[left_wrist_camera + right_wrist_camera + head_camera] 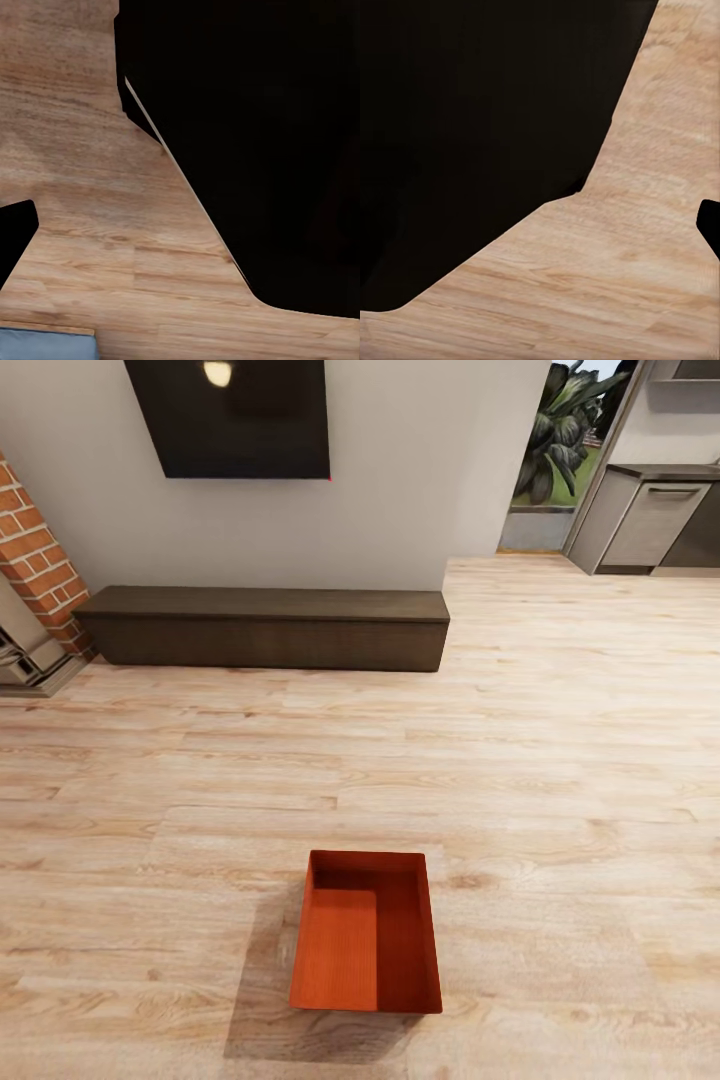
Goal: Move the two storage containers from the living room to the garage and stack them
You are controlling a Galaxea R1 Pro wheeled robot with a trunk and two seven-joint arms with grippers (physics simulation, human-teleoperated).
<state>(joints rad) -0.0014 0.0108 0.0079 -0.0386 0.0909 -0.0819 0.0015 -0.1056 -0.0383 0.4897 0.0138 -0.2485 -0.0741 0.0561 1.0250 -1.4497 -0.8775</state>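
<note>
Light wood plank flooring (pixel 520 740) runs across the whole room in the head view. A long dark low cabinet (pixel 265 627) stands against the pale back wall, under a black wall-mounted screen (pixel 240 415). A brick column (pixel 38 565) rises at the left end of the cabinet. At the far right a doorway opens on some green foliage, with a grey kitchen unit (pixel 655 520) beside it.

One orange-red storage container (pixel 366 944) sits on the planks near the lower middle of the head view, well apart from the cabinet. It is upright with its open top facing up, its long sides run away from the camera, and it looks empty.

The left wrist view shows the same planks (pixel 90 195), a large black shape (pixel 270 135) that may be part of the robot's own body, and a blue-grey patch (pixel 45 343) at one corner. The right wrist view shows planks (pixel 645 247) beside a similar black mass (pixel 472 135). From these pictures I cannot tell how far either gripper is open, whether either holds anything, or where the container lies relative to them.
</note>
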